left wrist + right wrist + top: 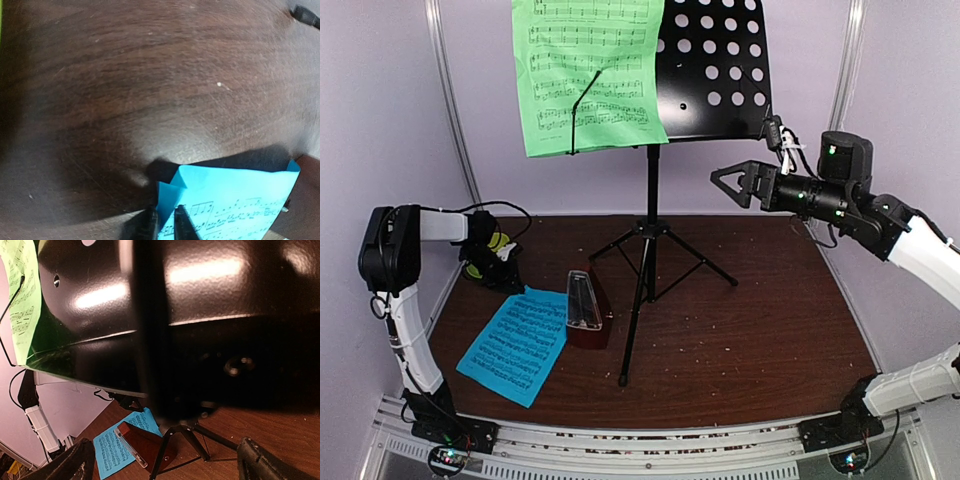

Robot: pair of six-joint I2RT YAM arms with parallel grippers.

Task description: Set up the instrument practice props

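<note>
Desk (770, 320): dark brown wood grain, scattered with pale specks.

Black tripod music stand (650, 230): upright at the middle of the desk, legs spread. Its hole-punched panel (720, 60) is tilted back at the top of the overhead view.

Green sheet of music (590, 70): on the left half of the panel, a thin black wire arm (585, 105) lying across it. The right half of the panel is bare.

Blue sheet of music (515, 345): flat on the desk, front left of the stand. Its far corner is folded up.

Reddish-brown pyramid metronome (585, 310): upright, clear cover on, just beside the blue sheet's right edge and near the stand's front leg.

My left fingers (149, 227): low at the blue sheet's far corner, drawn nearly together and pinching its edge.

My right fingers (272, 462): spread wide, holding nothing, raised just below the panel's right lower edge.
</note>
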